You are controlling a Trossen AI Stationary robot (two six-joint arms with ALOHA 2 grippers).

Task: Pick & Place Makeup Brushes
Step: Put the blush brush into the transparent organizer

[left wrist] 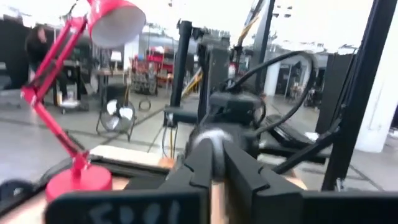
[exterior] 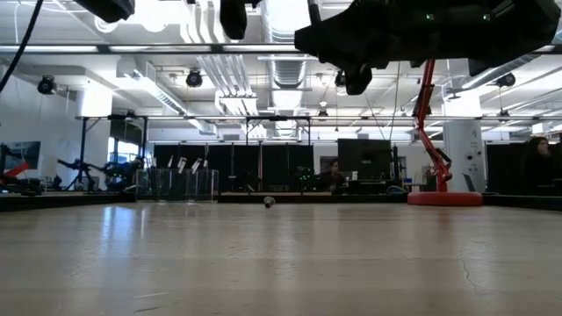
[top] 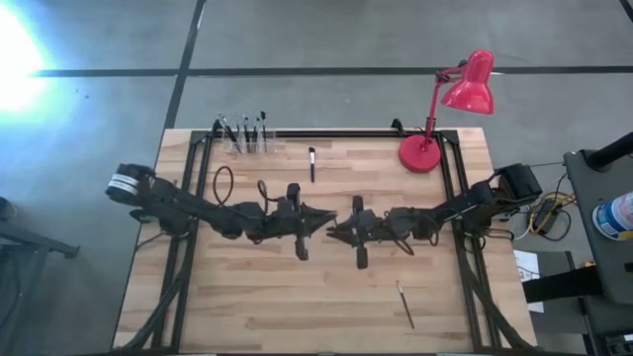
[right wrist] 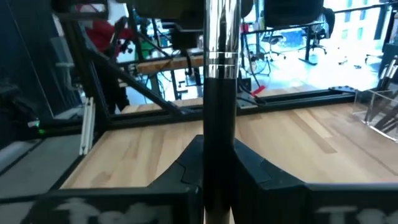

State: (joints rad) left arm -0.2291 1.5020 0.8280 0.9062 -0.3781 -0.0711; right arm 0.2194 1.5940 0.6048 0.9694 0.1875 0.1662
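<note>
A loose makeup brush (top: 406, 304) is seen at five o'clock on the wooden table (top: 247, 307). At centre, the two arms meet tip to tip: the right gripper (right wrist: 217, 163) is clamped on a dark-handled brush (right wrist: 219, 93), while the left gripper (top: 318, 223) is narrowed at its far end. For a clean handover, one grip should be confirmed before the other is released. At twelve o'clock another brush (top: 312, 163) lies, with a clear holder (top: 247, 138) of brushes at eleven.

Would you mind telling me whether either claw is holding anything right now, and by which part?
The right claw grips a makeup brush by its dark handle, just below the silvery ferrule. Whether the left claw also holds it cannot be told.
</note>
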